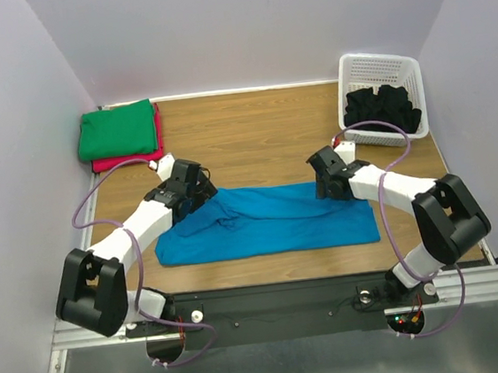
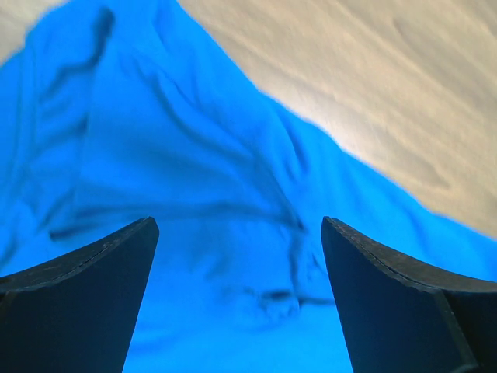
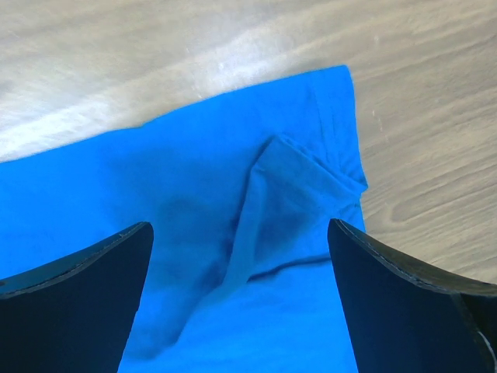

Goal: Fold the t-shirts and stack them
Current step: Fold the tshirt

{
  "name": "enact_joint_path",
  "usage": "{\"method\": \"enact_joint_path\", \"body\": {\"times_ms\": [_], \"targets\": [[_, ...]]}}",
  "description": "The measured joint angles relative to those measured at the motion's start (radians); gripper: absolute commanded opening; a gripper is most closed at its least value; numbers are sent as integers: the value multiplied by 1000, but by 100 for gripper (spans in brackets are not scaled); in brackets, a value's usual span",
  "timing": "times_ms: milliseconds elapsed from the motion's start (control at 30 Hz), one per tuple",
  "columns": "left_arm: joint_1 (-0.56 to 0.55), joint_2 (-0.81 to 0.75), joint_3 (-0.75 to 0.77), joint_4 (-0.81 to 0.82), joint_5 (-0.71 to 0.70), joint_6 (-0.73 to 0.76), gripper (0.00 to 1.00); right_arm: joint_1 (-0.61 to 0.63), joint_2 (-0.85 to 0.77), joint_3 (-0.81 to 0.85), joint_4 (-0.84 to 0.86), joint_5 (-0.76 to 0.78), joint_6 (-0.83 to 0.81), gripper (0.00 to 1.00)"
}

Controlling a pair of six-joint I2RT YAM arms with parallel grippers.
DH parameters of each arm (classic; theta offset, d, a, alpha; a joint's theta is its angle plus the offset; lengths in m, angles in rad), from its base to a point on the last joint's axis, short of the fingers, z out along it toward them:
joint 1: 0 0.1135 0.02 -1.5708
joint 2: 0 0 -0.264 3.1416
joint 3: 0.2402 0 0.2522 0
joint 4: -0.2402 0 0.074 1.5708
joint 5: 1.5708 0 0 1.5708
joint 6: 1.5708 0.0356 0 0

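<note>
Turquoise-blue t-shirt (image 1: 271, 224) lies as a long rumpled band across the near middle of the worktop (image 1: 253, 137); left claw (image 2: 239, 229) and right claw (image 3: 241, 233) hover over its far corners, both spread wide, gripping nothing

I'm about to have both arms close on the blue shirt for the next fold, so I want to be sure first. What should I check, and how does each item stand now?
1. Left claw open and holding nothing: ok.
2. Right claw open and holding nothing: ok.
3. Both claws over the blue t-shirt, one near each end of its far edge: ok.
4. Cloth flat: not ok. It is bunched under the left claw, and a flap is folded over under the right.
5. Green t-shirt on red-pink t-shirt, stacked in the far left corner, apart from the blue one: ok.
6. Claws touching the cloth: cannot tell.
</note>
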Motion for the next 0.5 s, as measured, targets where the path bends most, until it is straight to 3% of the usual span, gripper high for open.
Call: {"method": "enact_joint_path", "body": {"times_ms": [233,500], "targets": [[71,140,-5,94,38,31,99,0,49,-11,-9,23,29,100],[126,204,-25,188,81,50,99,-42,-68,-77,-53,69,83,100]]}}
